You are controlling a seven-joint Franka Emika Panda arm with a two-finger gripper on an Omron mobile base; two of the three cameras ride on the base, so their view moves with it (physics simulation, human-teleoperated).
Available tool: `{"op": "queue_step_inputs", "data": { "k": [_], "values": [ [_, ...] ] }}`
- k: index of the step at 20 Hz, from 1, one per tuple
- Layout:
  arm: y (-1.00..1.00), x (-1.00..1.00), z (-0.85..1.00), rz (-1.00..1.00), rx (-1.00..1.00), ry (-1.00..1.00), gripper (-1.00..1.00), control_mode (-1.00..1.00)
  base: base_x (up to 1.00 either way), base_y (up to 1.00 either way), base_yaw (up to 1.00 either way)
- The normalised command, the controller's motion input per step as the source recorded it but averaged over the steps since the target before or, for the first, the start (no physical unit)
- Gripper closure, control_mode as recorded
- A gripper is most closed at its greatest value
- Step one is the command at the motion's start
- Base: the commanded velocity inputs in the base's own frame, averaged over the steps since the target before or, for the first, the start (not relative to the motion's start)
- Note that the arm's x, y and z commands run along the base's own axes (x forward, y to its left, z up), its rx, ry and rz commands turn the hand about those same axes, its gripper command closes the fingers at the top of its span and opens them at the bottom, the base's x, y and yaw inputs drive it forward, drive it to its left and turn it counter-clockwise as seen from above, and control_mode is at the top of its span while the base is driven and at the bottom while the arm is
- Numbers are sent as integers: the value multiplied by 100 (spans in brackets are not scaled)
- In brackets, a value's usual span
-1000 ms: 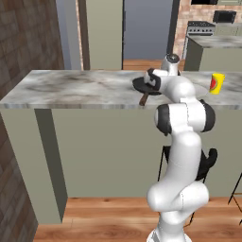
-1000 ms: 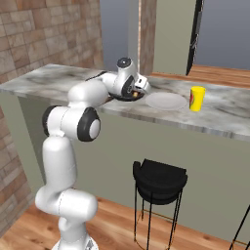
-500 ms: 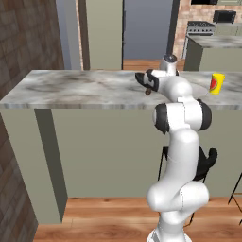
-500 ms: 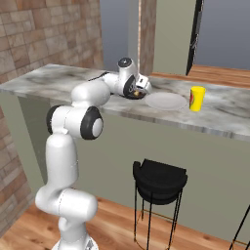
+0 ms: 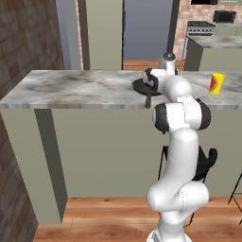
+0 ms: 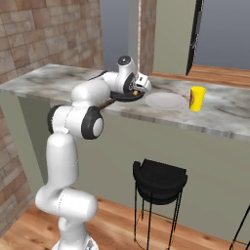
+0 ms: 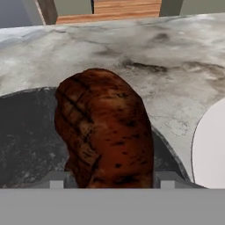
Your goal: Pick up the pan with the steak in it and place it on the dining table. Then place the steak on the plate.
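Steak sits in the pan, directly ahead of the claw and nearly touching it; its long axis runs away from the camera, roughly in line with the claw's reach, so the fingers straddle its narrow width. Fingertips stand one at each side of the meat's near end, spread to about its breadth; whether they press on it or only bracket it cannot be told from here. Pan rests on the tabletop of the dining table, handle pointing toward the near edge and overhanging it. Plate lies on the same slab just beside the pan, toward the yellow cup. Judgement: pan transfer done; steak grasp in hand, then a short carry sideways to the plate.
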Motion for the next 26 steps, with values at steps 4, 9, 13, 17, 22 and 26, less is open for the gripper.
{"op": "queue_step_inputs", "data": {
  "k": [4,9,13,17,22,26],
  "values": [
    [0,0,22,0,0,0,100,-100,0,0,0],
    [0,1,41,0,0,0,100,-100,0,0,0],
    [-24,0,37,0,0,0,100,-100,0,0,0],
    [-66,-12,9,0,-2,0,100,-100,0,0,0],
    [-75,-14,0,0,-2,0,100,-100,0,0,0],
    [-68,-16,0,-2,-1,0,100,-100,0,0,0]
  ]
}}
